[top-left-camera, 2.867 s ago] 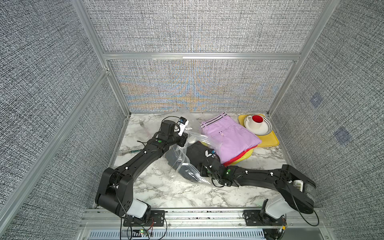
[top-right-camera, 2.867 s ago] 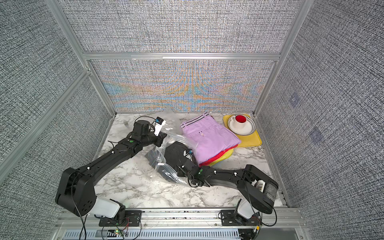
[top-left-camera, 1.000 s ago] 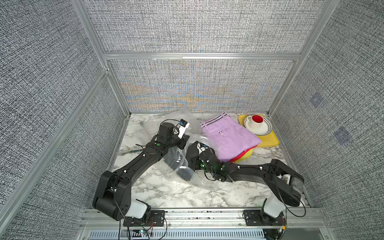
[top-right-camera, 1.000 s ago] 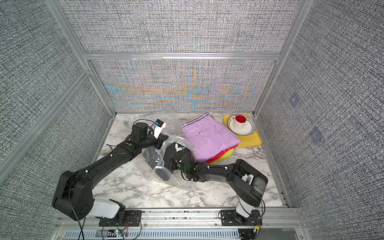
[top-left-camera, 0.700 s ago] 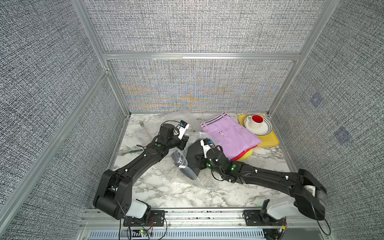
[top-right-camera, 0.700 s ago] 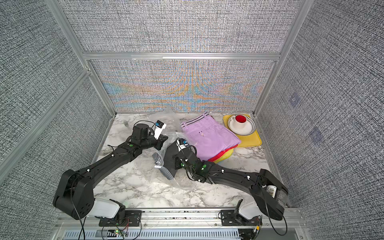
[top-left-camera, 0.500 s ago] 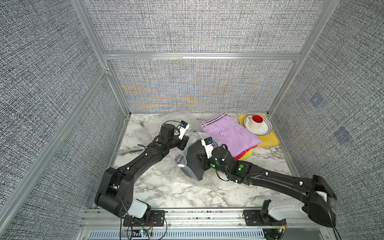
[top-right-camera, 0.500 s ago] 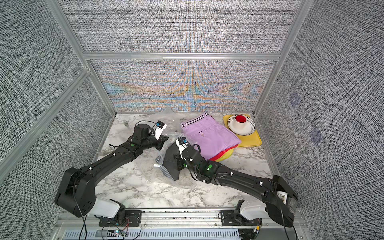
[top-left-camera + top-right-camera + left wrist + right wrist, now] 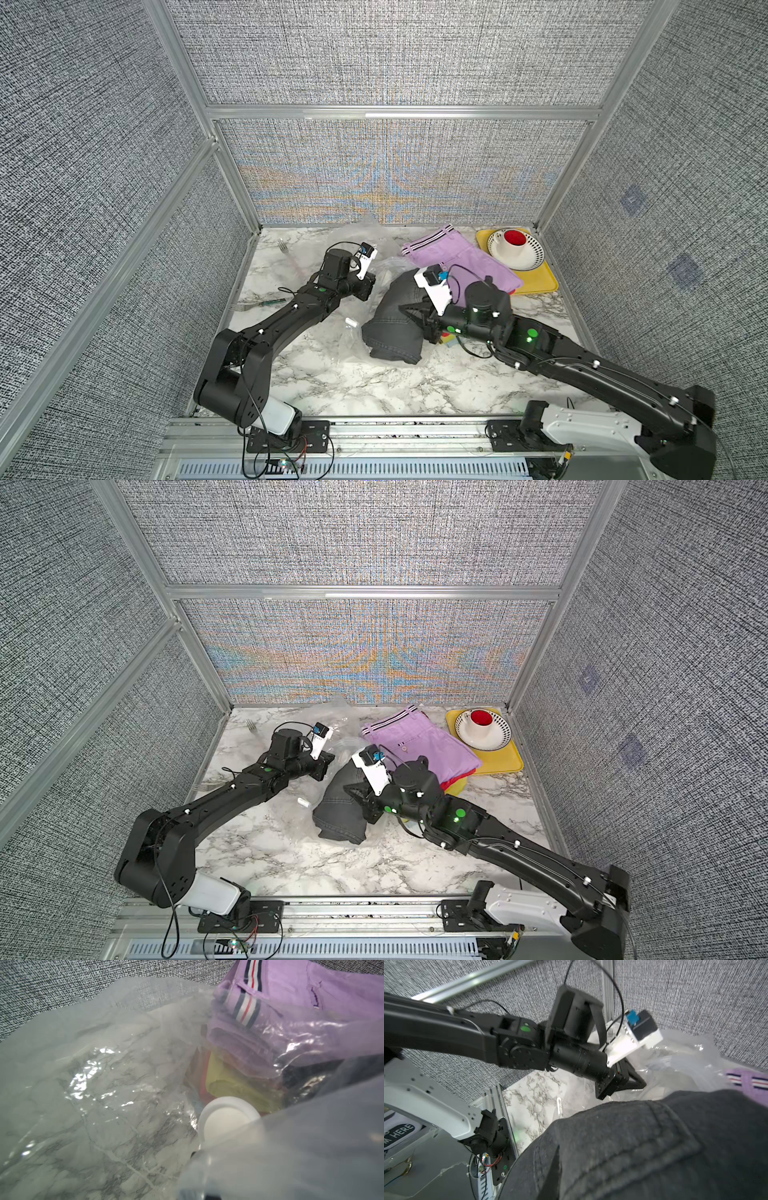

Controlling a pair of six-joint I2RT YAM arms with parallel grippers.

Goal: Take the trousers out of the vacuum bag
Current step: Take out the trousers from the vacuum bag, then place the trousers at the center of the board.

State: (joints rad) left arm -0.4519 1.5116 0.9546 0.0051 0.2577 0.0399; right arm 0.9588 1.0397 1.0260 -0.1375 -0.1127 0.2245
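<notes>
My right gripper (image 9: 419, 312) is shut on the dark grey denim trousers (image 9: 395, 328), which hang bunched from it just above the marble at the table's middle. The same denim (image 9: 654, 1147) fills the lower part of the right wrist view. The clear, crinkly vacuum bag (image 9: 384, 266) lies slack behind and left of the denim. My left gripper (image 9: 368, 286) is shut on its film, and its jaws are hidden by plastic in the left wrist view. The bag's white valve (image 9: 227, 1118) shows through the film. Lilac trousers (image 9: 465, 262) top a folded stack with red and yellow layers.
A yellow tray (image 9: 538, 282) at the back right carries a dotted white plate (image 9: 530, 259) and a red-filled cup (image 9: 515, 237). A fork (image 9: 284, 246) lies at the back left and another utensil (image 9: 259, 303) by the left wall. A small white clip (image 9: 351, 321) sits near the denim.
My right gripper has drawn the grey denim out from the bag's film, towards the right and up. The bag has slackened. My left gripper has stayed roughly where it was, holding the plastic.
</notes>
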